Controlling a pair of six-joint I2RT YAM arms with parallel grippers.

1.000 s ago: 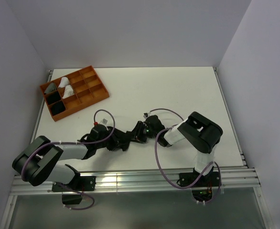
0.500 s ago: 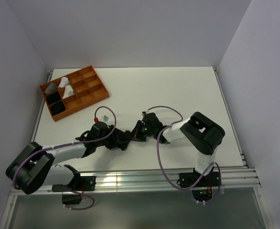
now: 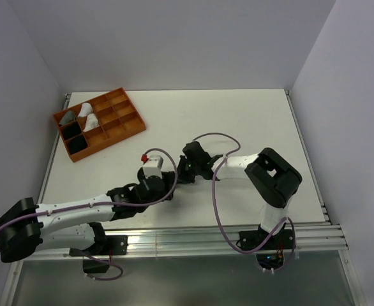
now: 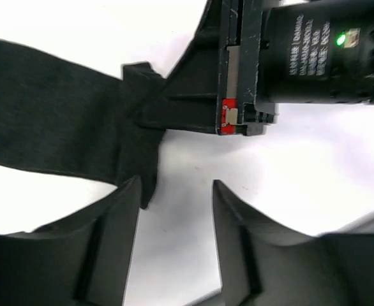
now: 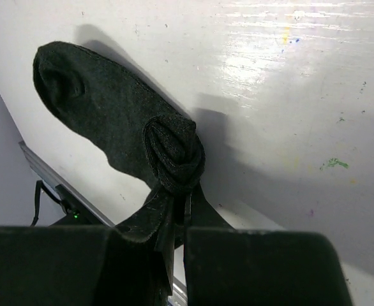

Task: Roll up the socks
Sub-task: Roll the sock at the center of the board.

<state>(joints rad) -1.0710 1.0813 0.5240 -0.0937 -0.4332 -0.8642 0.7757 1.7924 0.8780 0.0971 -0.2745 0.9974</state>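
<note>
My right gripper (image 5: 174, 229) is clamped on the black sock (image 5: 110, 121), pinching its rolled knot at the bottom centre of the right wrist view. The flat toe end stretches to the upper left over the white table (image 5: 289, 95). My left gripper (image 4: 175, 204) has its fingers apart and holds nothing, just beside the sock's bunched end.
</note>
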